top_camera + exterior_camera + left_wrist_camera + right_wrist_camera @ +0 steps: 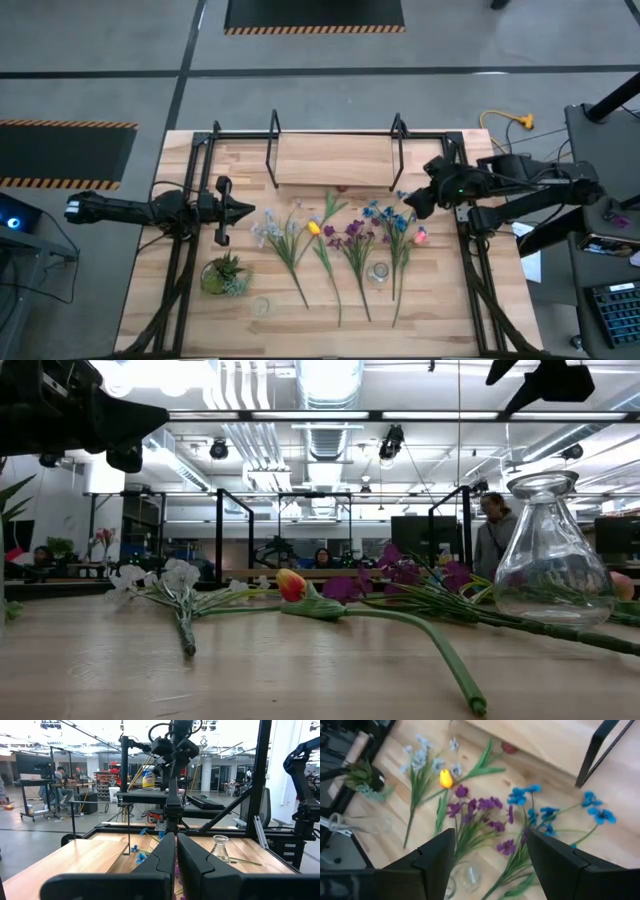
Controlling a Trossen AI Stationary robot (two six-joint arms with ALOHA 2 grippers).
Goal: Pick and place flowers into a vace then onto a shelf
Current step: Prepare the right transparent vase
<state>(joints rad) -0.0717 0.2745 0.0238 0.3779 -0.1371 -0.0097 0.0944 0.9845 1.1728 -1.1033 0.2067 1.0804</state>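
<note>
Several flowers (pixel 340 240) lie flat on the wooden table, heads toward the far edge and stems toward the near edge: white, a yellow tulip (pixel 445 779), purple (pixel 477 809) and blue (pixel 520 797). The clear vace (pixel 378 272) stands upright on its base among the stems, and also shows in the low view (pixel 553 550). The shelf (pixel 335 160) stands on black loop supports at the far middle. My right gripper (pixel 405 200) hangs open above the blue flower heads, tilted down, and touches nothing (pixel 490 857). My left gripper (pixel 240 211) is shut, level, left of the white flowers (pixel 176 855).
A squat green potted plant (pixel 225 276) sits near the front left, with a small clear object (pixel 262 305) beside it. Black frame rails (pixel 180 260) run along both table sides. A person (pixel 497 530) stands in the room beyond the table.
</note>
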